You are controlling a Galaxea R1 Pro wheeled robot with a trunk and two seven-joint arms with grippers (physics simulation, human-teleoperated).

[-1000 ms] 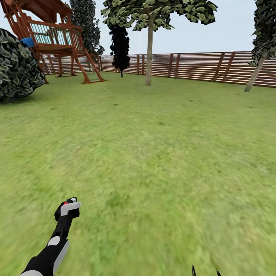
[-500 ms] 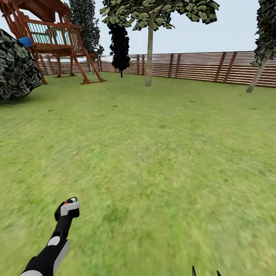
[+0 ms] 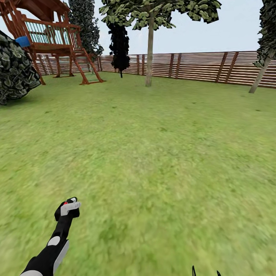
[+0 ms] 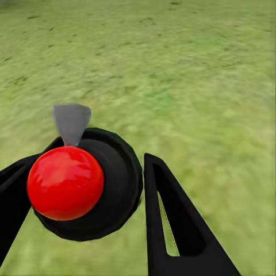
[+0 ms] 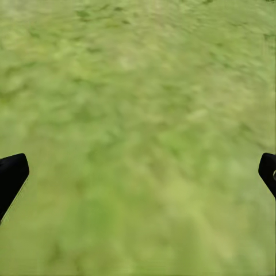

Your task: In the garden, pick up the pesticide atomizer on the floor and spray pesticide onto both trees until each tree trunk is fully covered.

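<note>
Two trunks stand ahead in the head view: one straight trunk near the fence, and one leaning trunk at the far right. The atomizer is off the grass already; the left gripper is pinching its black body, with the red knob and grey nozzle showing between the fingers. The right gripper is spread wide and empty over the grass.

I judge the step now is driving to the first trunk. To do it well, keep the nozzle forward and the hold firm, and stop near enough that the spray can reach the bark from low to high.

Open lawn lies between the robot and both trunks, with no obstacle. At the left stand a dark bush and a wooden playhouse, well apart from the straight path. The fence closes the garden just behind the trunks, so room for going around them seems small there.
</note>
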